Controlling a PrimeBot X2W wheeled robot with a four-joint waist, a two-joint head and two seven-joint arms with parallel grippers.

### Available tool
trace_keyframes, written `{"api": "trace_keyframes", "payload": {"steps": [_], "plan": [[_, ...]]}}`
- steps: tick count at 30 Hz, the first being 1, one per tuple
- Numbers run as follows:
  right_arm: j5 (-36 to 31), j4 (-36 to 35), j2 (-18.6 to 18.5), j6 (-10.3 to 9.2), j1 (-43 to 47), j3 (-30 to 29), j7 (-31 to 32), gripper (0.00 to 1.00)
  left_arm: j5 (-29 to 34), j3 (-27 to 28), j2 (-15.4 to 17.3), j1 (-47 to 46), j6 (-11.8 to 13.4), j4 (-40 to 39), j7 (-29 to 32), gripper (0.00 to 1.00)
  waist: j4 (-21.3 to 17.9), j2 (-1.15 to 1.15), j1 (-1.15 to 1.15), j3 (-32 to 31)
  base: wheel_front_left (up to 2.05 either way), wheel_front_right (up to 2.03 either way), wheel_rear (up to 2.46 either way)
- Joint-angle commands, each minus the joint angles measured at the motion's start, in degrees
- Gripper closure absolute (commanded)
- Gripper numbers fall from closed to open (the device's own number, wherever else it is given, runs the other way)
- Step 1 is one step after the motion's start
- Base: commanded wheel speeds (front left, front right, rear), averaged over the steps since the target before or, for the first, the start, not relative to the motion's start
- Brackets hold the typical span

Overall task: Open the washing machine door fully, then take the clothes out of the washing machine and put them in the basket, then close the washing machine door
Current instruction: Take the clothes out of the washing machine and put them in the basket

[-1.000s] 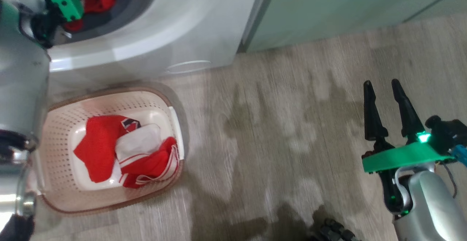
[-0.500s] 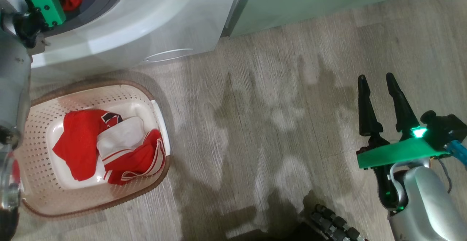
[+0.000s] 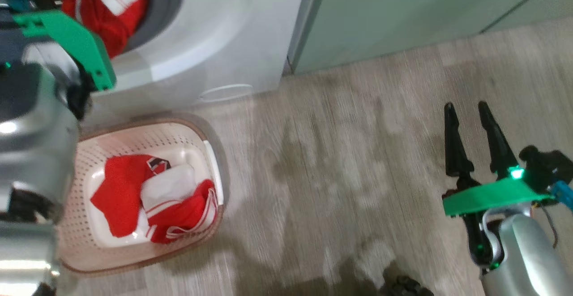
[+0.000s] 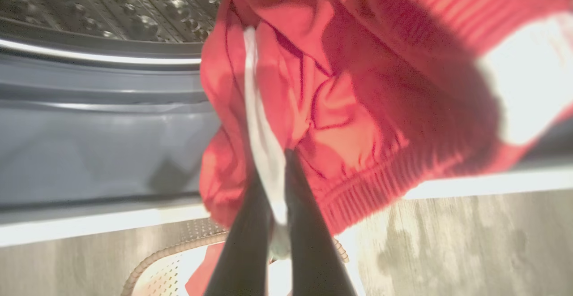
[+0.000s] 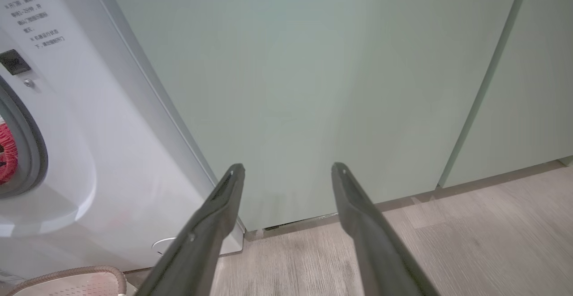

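**A:** What is the biggest thing in view?

**B:** The washing machine (image 3: 210, 36), white, at the upper left of the head view. Its grey rubber ring (image 3: 163, 9) frames the open mouth, and the left wrist view looks over that ring into the perforated steel drum (image 4: 112, 5). A small round hatch (image 3: 226, 93) sits low on its front.

**A:** And beside it?

**B:** Pale green cabinets (image 3: 403, 14) stand directly against its side, with a pale wood-grain floor (image 3: 335, 175) in front of both.

**A:** Where is the basket?

**B:** The basket (image 3: 130, 140) stands on the floor just in front of the machine, below the mouth. It is cream with perforated walls and a brown rim.

**A:** And the clothes?

**B:** They are split. Some clothes (image 3: 121, 188), red with white panels and stripes, lie crumpled on the basket's bottom. A red garment (image 3: 103, 18) hangs out of the drum mouth over the rubber ring, and the left wrist view shows its ribbed hem drooping past the machine's front edge, above the basket.

**A:** What is the left gripper doing?

**B:** The left gripper (image 4: 274, 164) is clamped on that red garment, its two dark fingers pressed together with a white stripe pinched between them.

**A:** And the right?

**B:** The right gripper (image 3: 465, 105) hangs over bare floor, well apart from the basket and the machine. Its fingers are spread and empty, and its own wrist view has them pointing at the cabinets.
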Motion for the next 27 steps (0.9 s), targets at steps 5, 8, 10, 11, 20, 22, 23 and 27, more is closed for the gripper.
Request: {"api": "trace_keyframes", "payload": {"steps": [5, 8, 10, 11, 20, 22, 23, 27], "plan": [[0.5, -0.9, -1.0, -0.04, 3.3, 0.9, -0.4, 0.00, 1.7, -1.7, 0.4, 4.8, -0.7, -0.9, -6.1, 1.00, 3.5, 0.00, 0.00, -5.9, 0.00, 0.00, 0.00], [0.5, -0.6, -1.2, -0.04, 4.4, 1.3, -0.4, 0.00, 2.8, -3.8, -1.2, 8.4, -1.0, -0.9, -8.9, 1.00, 5.0, 0.00, 0.00, -8.4, 0.00, 0.00, 0.00], [0.6, -0.4, -1.3, -0.04, 5.1, 1.4, -0.4, 0.00, 3.3, -5.1, -2.7, 11.1, -1.2, -0.9, -10.1, 1.00, 6.0, 0.00, 0.00, -9.9, 0.00, 0.00, 0.00], [0.7, -0.3, -1.3, -0.04, 5.4, 1.4, -0.4, 0.00, 3.5, -5.8, -3.4, 12.4, -1.2, -0.9, -10.6, 1.00, 6.4, 0.00, 0.00, -10.6, 0.00, 0.00, 0.00], [1.0, 0.2, -1.4, -0.04, 7.5, 1.8, -0.4, 0.00, 3.9, -10.4, -6.4, 22.5, -1.4, -0.7, -13.0, 1.00, 9.4, 0.00, 0.00, -14.1, 0.00, 0.00, 0.00], [1.0, 0.2, -1.4, -0.04, 7.7, 1.9, -0.4, 0.00, 3.7, -11.1, -6.7, 24.6, -1.4, -0.5, -12.2, 1.00, 9.6, 0.00, 0.00, -14.3, 0.00, 0.00, 0.00], [1.1, 0.2, -1.4, -0.04, 7.7, 2.0, -0.4, 0.00, 3.6, -11.4, -6.7, 25.5, -1.4, -0.5, -11.7, 1.00, 9.7, 0.00, 0.00, -14.4, 0.00, 0.00, 0.00], [1.1, 0.2, -1.5, -0.04, 7.5, 2.4, -0.4, 0.00, 2.8, -12.8, -7.1, 29.0, -1.4, -0.3, -9.9, 1.00, 9.7, 0.00, 0.00, -14.1, 0.00, 0.00, 0.00]]}}
